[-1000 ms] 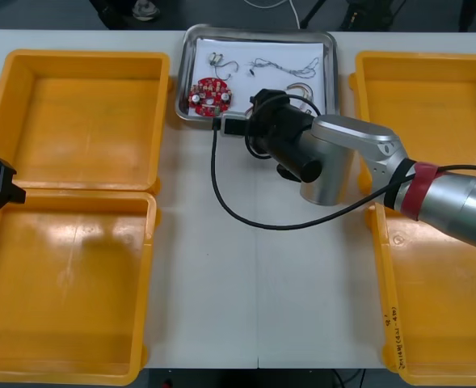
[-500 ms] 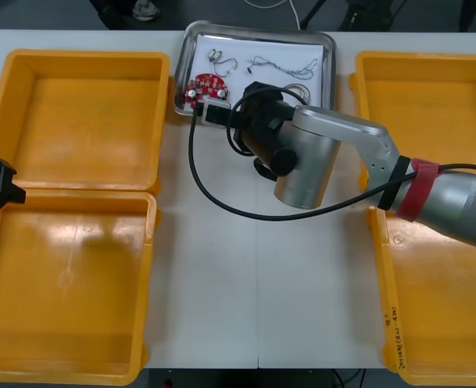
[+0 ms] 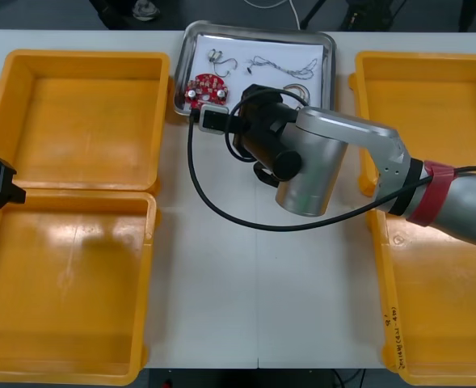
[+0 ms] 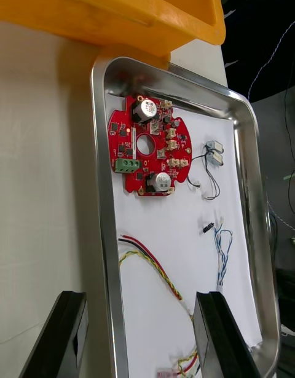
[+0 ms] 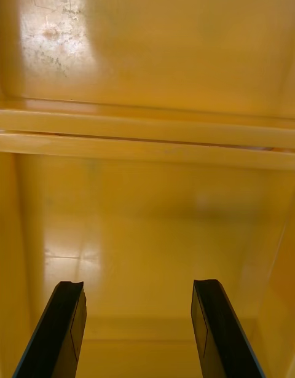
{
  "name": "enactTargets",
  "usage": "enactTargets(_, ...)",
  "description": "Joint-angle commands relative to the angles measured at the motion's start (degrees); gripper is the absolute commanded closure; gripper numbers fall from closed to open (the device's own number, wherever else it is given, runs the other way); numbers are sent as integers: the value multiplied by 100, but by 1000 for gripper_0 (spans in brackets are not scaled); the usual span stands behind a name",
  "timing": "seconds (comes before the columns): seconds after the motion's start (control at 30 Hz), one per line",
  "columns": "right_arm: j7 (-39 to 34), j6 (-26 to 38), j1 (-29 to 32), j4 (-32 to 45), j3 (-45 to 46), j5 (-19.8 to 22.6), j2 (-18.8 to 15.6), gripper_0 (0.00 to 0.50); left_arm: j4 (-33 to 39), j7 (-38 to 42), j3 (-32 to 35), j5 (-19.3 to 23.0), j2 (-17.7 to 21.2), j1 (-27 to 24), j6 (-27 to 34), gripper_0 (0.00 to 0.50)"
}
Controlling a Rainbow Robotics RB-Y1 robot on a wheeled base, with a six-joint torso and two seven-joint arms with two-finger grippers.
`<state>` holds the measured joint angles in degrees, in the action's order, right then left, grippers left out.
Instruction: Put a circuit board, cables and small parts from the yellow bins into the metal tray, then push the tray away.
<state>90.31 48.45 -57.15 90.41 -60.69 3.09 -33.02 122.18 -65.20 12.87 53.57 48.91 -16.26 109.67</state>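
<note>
- The right gripper (image 4: 140, 298) hangs at the near rim of the metal tray (image 4: 101, 169), fingers spread and empty, one over the table (image 3: 254, 307) and one over the tray
- The tray sits far centre between the yellow bins (image 3: 84, 121)
- The circuit board (image 4: 149, 145) lies in the tray's left end
- The red and yellow cable (image 4: 150, 261) and the blue and white cable (image 4: 222, 249) lie right of the board, the small metal parts (image 4: 214, 153) behind it
- The left gripper (image 5: 138, 286) is over the left bins, fingers apart, holding nothing
</note>
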Motion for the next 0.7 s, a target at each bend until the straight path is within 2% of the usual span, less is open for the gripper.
enactTargets(0.03, 110, 533, 29, 618, 189, 78, -196, 0, 157, -406, -39, -48, -57, 79, 33, 0)
enactTargets(0.2, 110, 1157, 73, 1058, 268, 342, -204, 0, 157, -406, -39, -48, -57, 79, 33, 0)
enactTargets(0.3, 66, 1905, 126, 1550, 506, 807, -152, 0, 157, -406, -39, -48, -57, 79, 33, 0)
enactTargets(0.4, 57, 2458, 214, 1875, 734, 1089, -64, 0, 157, -406, -39, -48, -57, 79, 33, 0)
enactTargets(0.7, -127, 3988, 627, 2763, 1472, 1616, 191, 0, 157, -406, -39, -48, -57, 79, 33, 0)
